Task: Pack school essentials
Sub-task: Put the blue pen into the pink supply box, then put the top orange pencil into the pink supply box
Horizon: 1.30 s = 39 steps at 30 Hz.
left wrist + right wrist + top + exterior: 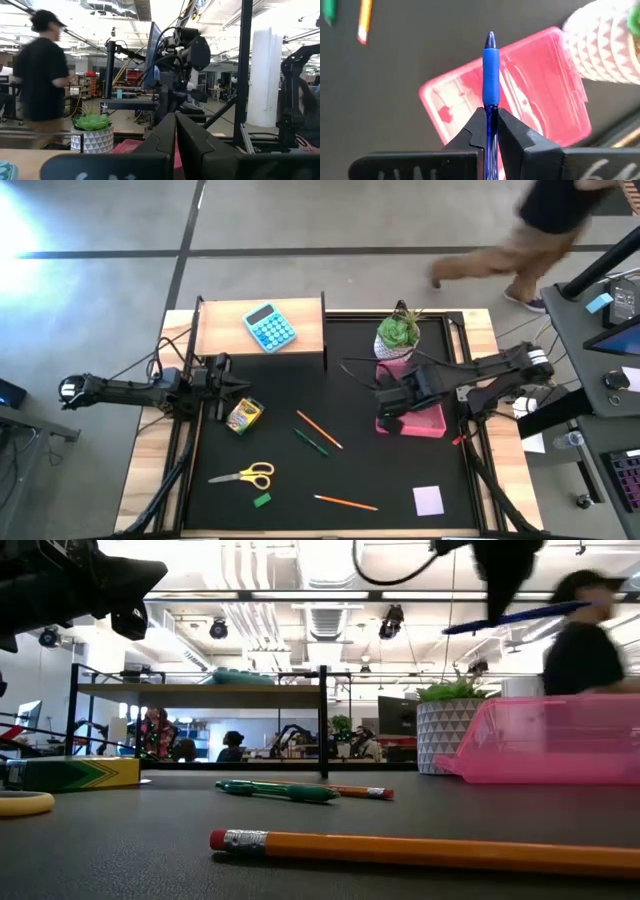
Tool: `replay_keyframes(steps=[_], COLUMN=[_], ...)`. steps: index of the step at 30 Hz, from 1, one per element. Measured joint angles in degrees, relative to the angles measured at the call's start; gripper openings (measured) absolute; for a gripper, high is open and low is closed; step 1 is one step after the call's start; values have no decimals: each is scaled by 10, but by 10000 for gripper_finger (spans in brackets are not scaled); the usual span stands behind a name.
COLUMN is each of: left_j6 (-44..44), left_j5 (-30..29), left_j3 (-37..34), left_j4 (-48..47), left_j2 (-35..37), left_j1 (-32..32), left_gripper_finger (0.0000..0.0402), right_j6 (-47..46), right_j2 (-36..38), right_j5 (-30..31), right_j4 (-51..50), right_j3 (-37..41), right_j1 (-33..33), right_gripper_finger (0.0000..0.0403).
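from above, my right gripper (388, 423) hung over the pink box (425, 423), which lay just below the potted plant (398, 333), while my left gripper (222, 385) waited far to the box's left, beside the crayon box (243, 415). left of the pink box lay an orange pencil (319, 429) and a green pen (310, 442); further left and lower sat the scissors (246, 475) and green eraser (262, 500); another orange pencil (346, 502) and the lilac notepad (428, 500) lay below the box. from table height, the blue pen (515, 615) hung tilted above the pink box (550, 740). my left wrist view showed my left fingers (162, 137) pressed together on nothing. my right wrist view showed my right fingers (472, 135) pinching the blue pen (490, 70), its tip over the open pink box (520, 95).
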State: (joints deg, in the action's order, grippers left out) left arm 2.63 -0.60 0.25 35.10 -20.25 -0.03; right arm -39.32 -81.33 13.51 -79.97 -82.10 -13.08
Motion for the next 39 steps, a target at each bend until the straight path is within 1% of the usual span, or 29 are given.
replay_keyframes(steps=[6,10,13,17,24,29,34,39], left_j6=[0,0,0,0,0,0,0,0], left_j5=[0,0,0,0,0,0,0,0], left_j3=[0,0,0,0,0,0,0,0], left_j4=[0,0,0,0,0,0,0,0], left_j2=[0,0,0,0,0,-1,-1,-1], left_j1=[0,0,0,0,0,0,0,0], left_gripper_finger=[0,0,0,0,0,0,0,0], right_j6=[3,13,28,61,100,100,100,100], right_j2=[68,108,127,135,127,122,122,123], right_j5=[-1,-1,-3,-5,-5,-5,-4,-4], right_j4=[30,115,147,191,268,289,296,296], right_j3=[127,220,278,328,372,376,376,376], right_j1=[-12,-12,-12,-12,-12,-12,-12,-12], right_gripper_finger=[18,18,19,19,20,28,57,97])
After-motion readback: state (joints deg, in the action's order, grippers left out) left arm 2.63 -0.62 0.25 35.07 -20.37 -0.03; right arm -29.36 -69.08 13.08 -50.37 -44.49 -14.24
